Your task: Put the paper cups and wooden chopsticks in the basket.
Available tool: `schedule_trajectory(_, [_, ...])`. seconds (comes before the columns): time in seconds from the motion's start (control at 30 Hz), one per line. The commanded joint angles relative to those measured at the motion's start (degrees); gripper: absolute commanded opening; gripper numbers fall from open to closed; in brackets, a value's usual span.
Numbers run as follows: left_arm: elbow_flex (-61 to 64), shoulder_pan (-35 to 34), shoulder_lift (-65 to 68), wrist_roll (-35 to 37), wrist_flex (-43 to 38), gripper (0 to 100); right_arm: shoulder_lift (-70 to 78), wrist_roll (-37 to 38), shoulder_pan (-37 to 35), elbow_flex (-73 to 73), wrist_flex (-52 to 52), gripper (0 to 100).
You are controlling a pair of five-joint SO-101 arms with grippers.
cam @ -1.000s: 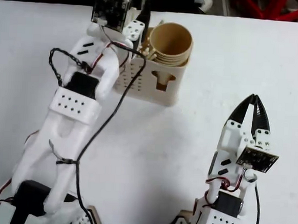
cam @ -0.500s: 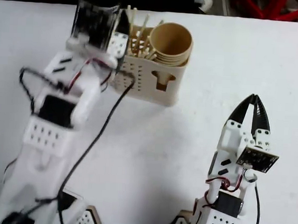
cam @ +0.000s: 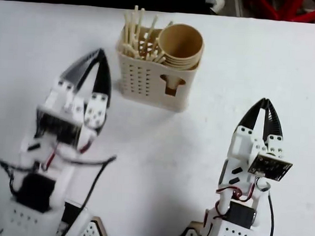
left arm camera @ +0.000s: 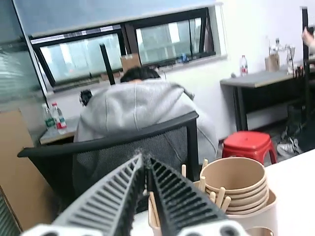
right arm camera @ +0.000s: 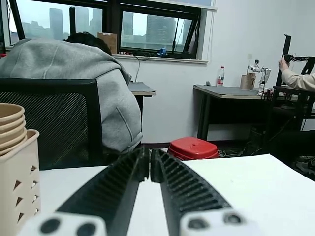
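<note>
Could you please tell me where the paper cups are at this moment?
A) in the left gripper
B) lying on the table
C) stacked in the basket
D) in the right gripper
C: the paper cups sit stacked in the basket, beside the wooden chopsticks.

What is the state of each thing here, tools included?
basket: upright on the table, holding cups and chopsticks.
paper cups: stacked, standing in the basket.
wooden chopsticks: standing in the basket beside the cups.
left tool: shut, empty, apart from the basket.
right tool: shut, empty.
</note>
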Motion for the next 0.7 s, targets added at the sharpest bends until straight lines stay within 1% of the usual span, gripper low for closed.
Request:
schedule_trajectory(0.0, [6.33, 0.66, -11.91, -0.7, -1.41, 2, -0.31, -0.62, -0.57, 0.26, -0.84, 1.8])
schedule_trajectory(0.1, [10.2, 0.66, -17.54, -0.7, -1.32, 2, -0.31, -0.62, -0.66, 0.18, -0.84, 1.8])
schedule_trajectory(0.2, [14.33, 0.04, -21.76, -0.7, -1.32, 2, -0.31, -0.18, -3.47, 0.18, -0.66, 1.8])
schedule_trajectory(0.3, [18.9, -3.74, -25.01, -0.62, -1.32, 2, -0.31, -0.09, -6.99, 0.09, 1.36, 1.8])
schedule_trajectory(0.37, [22.07, -6.37, -27.3, -0.62, -1.05, 2, -0.31, -0.09, -7.87, 0.09, 1.71, 1.8])
schedule_trajectory(0.47, [27.08, -8.92, -30.37, -0.62, -0.88, 2, -0.31, -0.09, -8.13, 0.09, 1.71, 1.8])
schedule_trajectory(0.57, [30.86, -10.42, -30.29, -0.62, -0.53, 2, -0.31, -0.09, -8.13, 0.09, 2.07, 1.8])
schedule_trajectory(0.67, [32.97, -11.82, -30.29, -0.62, 1.49, 2, -0.31, -0.53, -8.13, -2.2, 6.81, 1.8])
